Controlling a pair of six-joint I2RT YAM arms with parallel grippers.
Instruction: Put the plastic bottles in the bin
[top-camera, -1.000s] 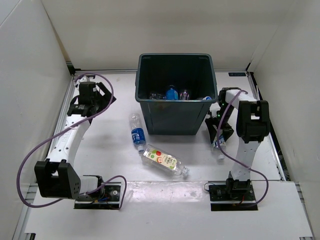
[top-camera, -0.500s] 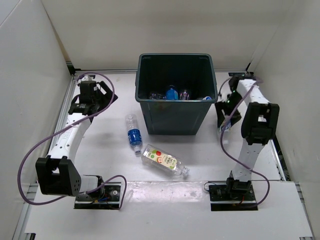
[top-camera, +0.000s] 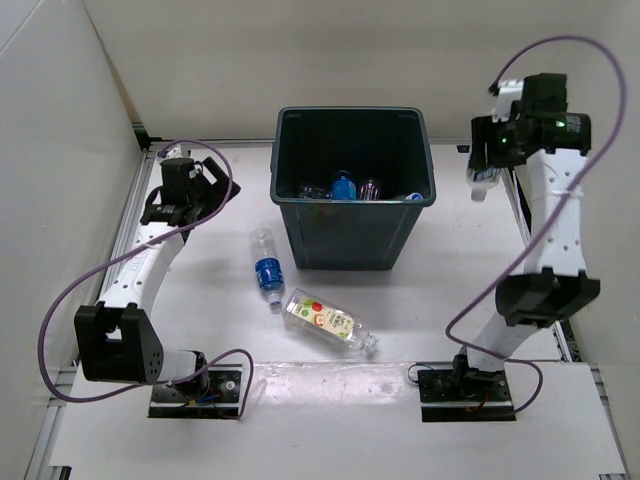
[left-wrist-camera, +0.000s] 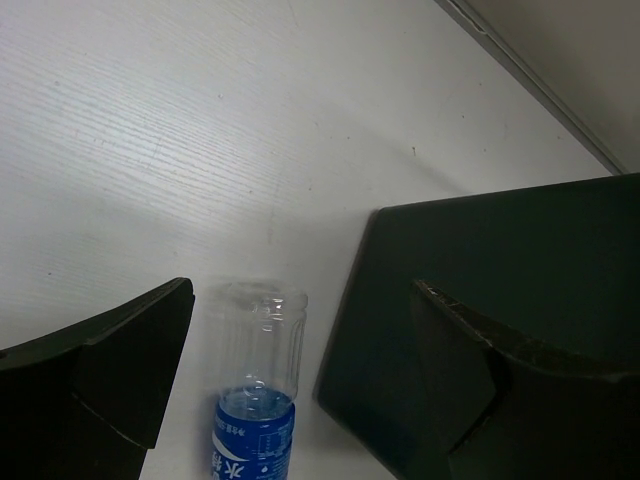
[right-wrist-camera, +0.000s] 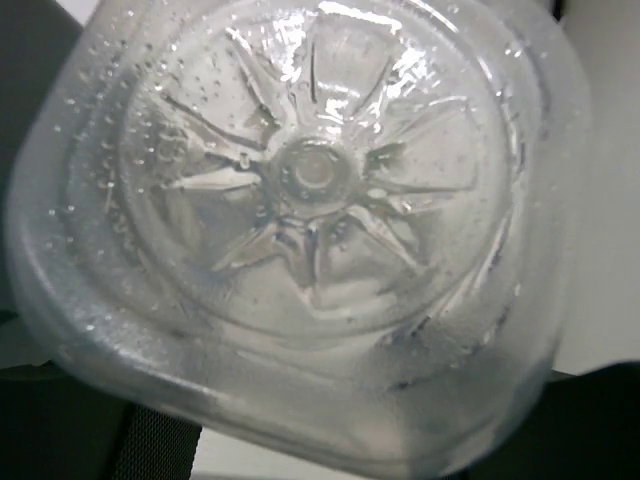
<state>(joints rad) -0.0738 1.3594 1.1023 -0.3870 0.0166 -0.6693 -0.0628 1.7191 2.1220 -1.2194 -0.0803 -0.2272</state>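
Observation:
The dark teal-grey bin (top-camera: 352, 232) stands mid-table, with several bottles inside, one blue-labelled (top-camera: 343, 187). My right gripper (top-camera: 489, 166) is raised high to the right of the bin's rim, shut on a clear bottle (top-camera: 482, 182). That bottle's ribbed base (right-wrist-camera: 310, 200) fills the right wrist view. A blue-labelled bottle (top-camera: 267, 267) lies on the table left of the bin. It also shows in the left wrist view (left-wrist-camera: 255, 400), beside the bin wall (left-wrist-camera: 500, 300). The fruit-labelled bottle (top-camera: 330, 321) lies in front of the bin. My left gripper (top-camera: 210, 188) is open and empty at the far left.
White walls enclose the table on the left, back and right. A metal rail (top-camera: 128, 215) runs along the left edge. Purple cables (top-camera: 60, 320) loop from both arms. The arm bases (top-camera: 195, 385) sit at the near edge.
My right arm has risen from the table right of the bin to well above rim height, carrying the clear bottle. The left arm has barely moved.

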